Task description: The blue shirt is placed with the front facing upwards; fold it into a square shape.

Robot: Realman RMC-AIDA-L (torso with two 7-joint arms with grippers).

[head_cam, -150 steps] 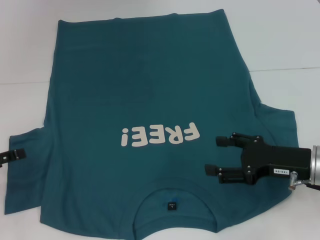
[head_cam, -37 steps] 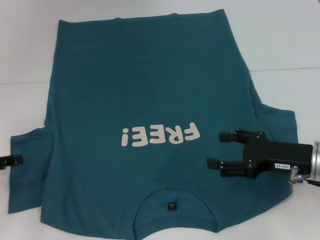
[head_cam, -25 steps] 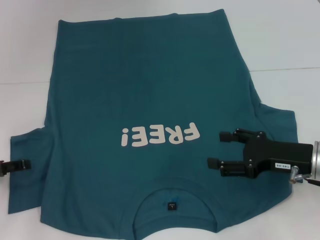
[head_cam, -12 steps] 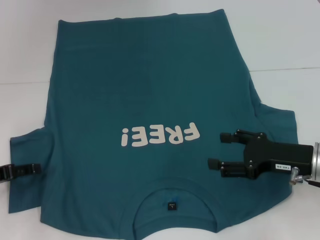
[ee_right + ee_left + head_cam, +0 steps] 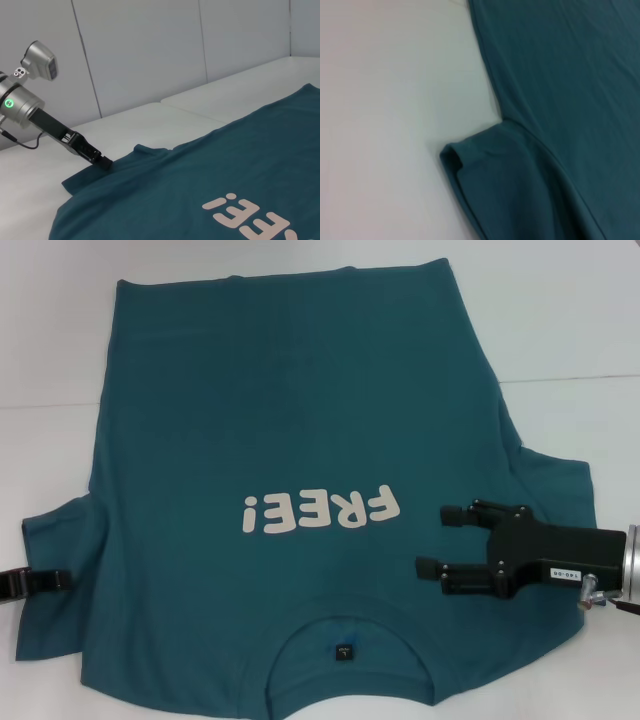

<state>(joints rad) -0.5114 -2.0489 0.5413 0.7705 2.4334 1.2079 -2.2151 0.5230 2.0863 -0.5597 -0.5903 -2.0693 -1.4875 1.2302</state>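
The blue shirt (image 5: 280, 420) lies flat on the white table, front up. Its cream "FREE!" lettering (image 5: 320, 510) reads upside down, and the collar (image 5: 345, 625) is at the near edge. My right gripper (image 5: 436, 538) hovers open over the shirt's right shoulder, beside the lettering, with nothing between its fingers. My left gripper (image 5: 60, 581) reaches in from the far left and meets the outer edge of the left sleeve (image 5: 495, 170). The right wrist view shows the left gripper (image 5: 102, 161) touching that sleeve edge, but not whether it grips it.
The white table (image 5: 570, 320) extends around the shirt, with a seam (image 5: 570, 378) running across at the right. Grey wall panels (image 5: 150, 50) stand behind the table. The left arm (image 5: 30, 100) slants down from that side.
Over the last second the left gripper slid nearer along the left sleeve's edge and onto it, then drew back slightly. The right gripper and the shirt stayed still.
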